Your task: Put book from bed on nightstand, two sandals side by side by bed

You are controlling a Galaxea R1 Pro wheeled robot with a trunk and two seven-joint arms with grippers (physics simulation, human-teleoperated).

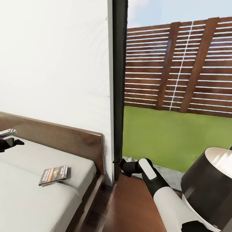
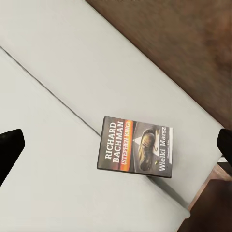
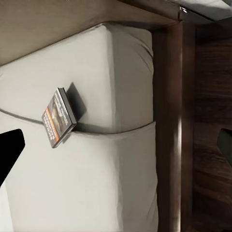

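Right arm (image 1: pixel 161 190) fills lower right, its end effector (image 1: pixel 120 163) state unclear; left end effector (image 1: pixel 8 138), wide open and empty, hovers far left above the book (image 1: pixel 53 175) on the bed (image 1: pixel 29 193).

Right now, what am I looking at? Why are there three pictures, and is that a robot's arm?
Yes, it is a robot with two arms, drawn inside a computer simulation. The big picture comes from a camera on its head. The white and black arm ending in the right gripper reaches over a reddish-brown nightstand beside the window. The left gripper hangs over the bed.

The other two pictures come from small cameras near each gripper. Both look down at the bed's grey mattress, and the black shapes at their edges are fingertips, spread wide apart.

A small book lies flat on the mattress near the headboard. Its cover has an orange band and white lettering. Nothing is being held; both grippers are open and empty.
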